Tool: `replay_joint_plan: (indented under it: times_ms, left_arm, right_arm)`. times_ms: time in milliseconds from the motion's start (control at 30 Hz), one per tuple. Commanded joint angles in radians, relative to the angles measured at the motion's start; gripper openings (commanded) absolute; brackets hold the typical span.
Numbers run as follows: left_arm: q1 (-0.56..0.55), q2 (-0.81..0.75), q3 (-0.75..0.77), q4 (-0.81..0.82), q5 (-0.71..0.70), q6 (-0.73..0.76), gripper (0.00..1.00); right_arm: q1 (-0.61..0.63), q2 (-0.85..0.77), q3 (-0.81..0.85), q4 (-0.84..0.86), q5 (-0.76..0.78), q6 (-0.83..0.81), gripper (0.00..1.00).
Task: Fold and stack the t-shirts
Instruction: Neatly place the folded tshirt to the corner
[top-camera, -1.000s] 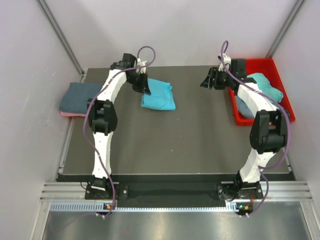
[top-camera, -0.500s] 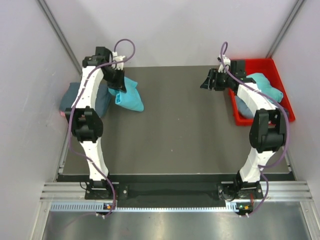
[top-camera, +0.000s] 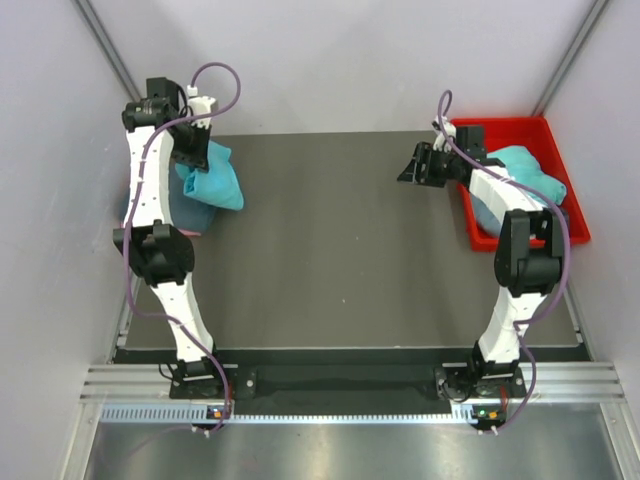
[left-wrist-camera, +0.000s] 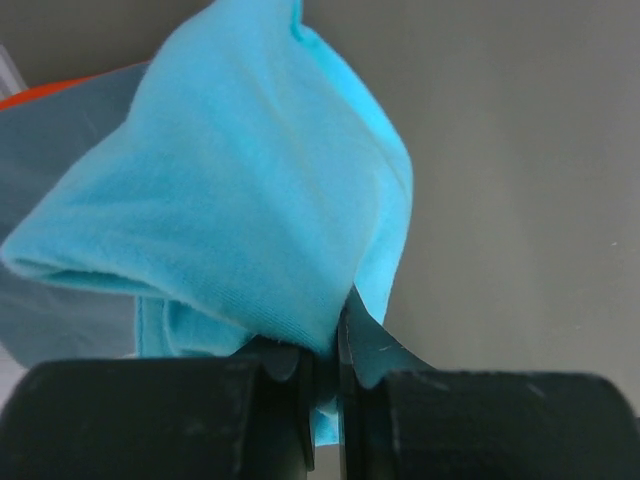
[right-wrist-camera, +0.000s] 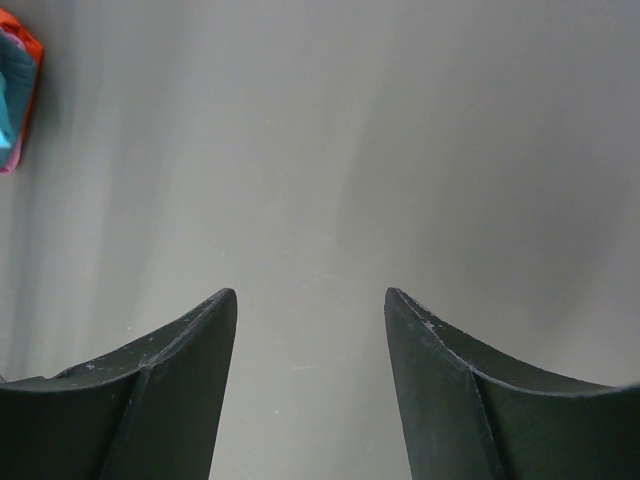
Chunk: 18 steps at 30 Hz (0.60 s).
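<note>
The left pincer (left-wrist-camera: 325, 365) is clamped on a bunched edge of the turquoise t-shirt (left-wrist-camera: 240, 200), its jaws pressed nearly together with the cloth pinched between them. The shirt is folded into a compact bundle and hangs from that one grip. It is at the opposite end of the surface (top-camera: 340, 250) from the red bin (top-camera: 560, 130), at about the same depth. It droops over a slate blue-grey t-shirt (top-camera: 195, 215) that lies flat there. From above, it cannot be told whether the two shirts touch. Gripping one gathered edge likely keeps the folds together while the bundle is off the surface. Its position over the blue-grey shirt suggests that shirt is the top of the stack so far, with the turquoise one meant to go on top.

The right pincer (right-wrist-camera: 310, 295) has its jaws apart with nothing between them. It hangs over bare surface just outside the bin wall that faces the stack. Its fingers point away from the bin, so it appears to be idle and clear of the left arm's work, but close to the bin for the next pick.

The bin holds more laundry. A second turquoise shirt (top-camera: 525, 165) is heaped loosely toward its far end, and a crumpled blue-grey garment (top-camera: 490, 212) lies against its inner wall, partly hidden by the right arm. Neither is folded, so several rounds of the task look to be left.
</note>
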<state>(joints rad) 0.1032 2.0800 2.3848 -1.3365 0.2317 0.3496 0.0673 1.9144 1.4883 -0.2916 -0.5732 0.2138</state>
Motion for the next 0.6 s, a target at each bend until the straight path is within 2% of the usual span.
replay_joint_plan:
  times_ms: [0, 233, 567]
  left_arm:
    - [0.003, -0.043, 0.043, -0.084, -0.051, 0.089, 0.00]
    - [0.013, -0.012, 0.086, -0.076, -0.063, 0.150, 0.00]
    - [0.047, 0.015, 0.096, -0.070, -0.172, 0.236, 0.00]
  right_arm:
    - [-0.004, 0.012, 0.043, 0.062, -0.027, 0.021, 0.61]
    - [-0.004, 0.029, 0.053, 0.074, -0.033, 0.035, 0.61]
    - [-0.003, 0.018, 0.015, 0.092, -0.031, 0.039, 0.61]
